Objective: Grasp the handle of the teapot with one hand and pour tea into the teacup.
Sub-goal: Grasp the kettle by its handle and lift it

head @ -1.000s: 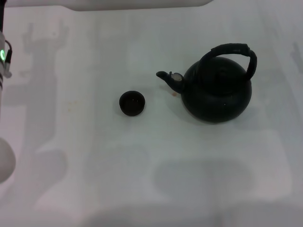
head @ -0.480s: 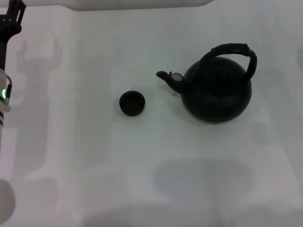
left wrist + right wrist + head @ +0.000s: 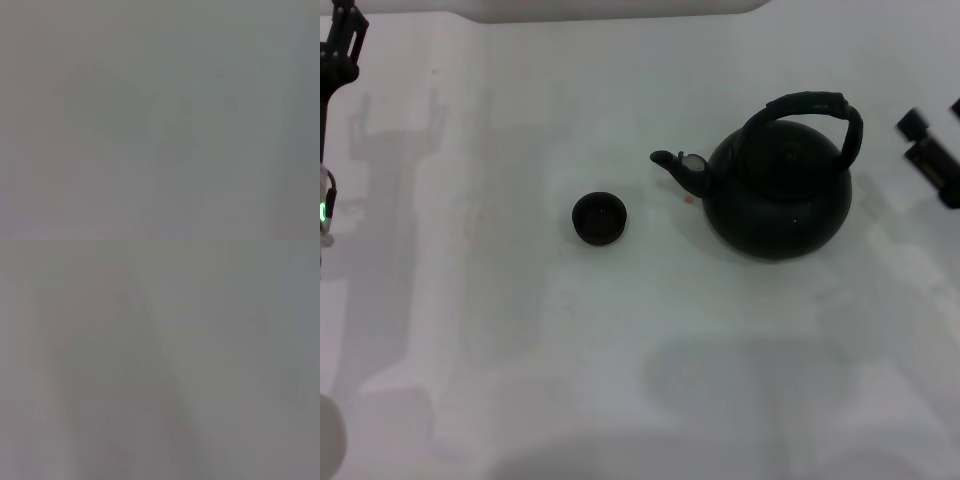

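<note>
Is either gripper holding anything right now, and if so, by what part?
Nothing is held. The teapot stands alone on the table, its handle untouched. The right gripper is at the right edge, the left gripper far left.

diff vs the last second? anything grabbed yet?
Nothing grabbed. The right gripper has come into the head view at the right edge, beside the teapot but clear of the handle. The left gripper has moved back toward the robot, down the left edge, and is now in the far left corner. Teapot and teacup have not moved; no tea poured.
</note>
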Controlling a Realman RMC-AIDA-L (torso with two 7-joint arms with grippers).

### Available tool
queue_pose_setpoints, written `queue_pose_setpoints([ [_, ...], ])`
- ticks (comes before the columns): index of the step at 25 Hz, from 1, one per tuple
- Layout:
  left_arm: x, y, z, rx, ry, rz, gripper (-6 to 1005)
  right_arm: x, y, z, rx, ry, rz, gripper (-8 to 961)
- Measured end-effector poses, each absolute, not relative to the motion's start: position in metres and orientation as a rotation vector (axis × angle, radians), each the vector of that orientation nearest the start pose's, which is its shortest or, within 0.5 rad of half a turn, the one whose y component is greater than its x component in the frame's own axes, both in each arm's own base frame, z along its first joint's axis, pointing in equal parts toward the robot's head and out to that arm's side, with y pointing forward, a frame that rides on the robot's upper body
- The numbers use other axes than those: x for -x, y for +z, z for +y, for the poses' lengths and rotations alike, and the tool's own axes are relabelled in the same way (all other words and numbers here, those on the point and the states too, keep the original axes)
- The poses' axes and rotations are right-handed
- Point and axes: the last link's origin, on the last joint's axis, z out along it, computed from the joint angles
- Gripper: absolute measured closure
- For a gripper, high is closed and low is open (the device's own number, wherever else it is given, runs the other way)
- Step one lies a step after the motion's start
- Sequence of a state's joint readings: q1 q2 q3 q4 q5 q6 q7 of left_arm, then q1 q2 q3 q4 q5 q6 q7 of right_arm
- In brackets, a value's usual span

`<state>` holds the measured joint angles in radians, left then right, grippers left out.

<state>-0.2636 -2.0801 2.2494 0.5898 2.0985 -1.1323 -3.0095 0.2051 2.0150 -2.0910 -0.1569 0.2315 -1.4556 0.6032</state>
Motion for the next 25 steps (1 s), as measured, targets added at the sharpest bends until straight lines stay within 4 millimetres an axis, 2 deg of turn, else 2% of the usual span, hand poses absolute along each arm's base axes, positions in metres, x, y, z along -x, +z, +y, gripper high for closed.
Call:
queue_pose_setpoints([
  [7,0.300,-0.012,0.315,1.341,-0.783,-0.603,120,-0.340,-0.022,0.237,1.927,1.022,0.709,82],
  [25,0.301,-0.013,0.315,1.341,-0.779,-0.606,121,-0.335,-0.038,0.266,1.960,0.919,0.765,82],
])
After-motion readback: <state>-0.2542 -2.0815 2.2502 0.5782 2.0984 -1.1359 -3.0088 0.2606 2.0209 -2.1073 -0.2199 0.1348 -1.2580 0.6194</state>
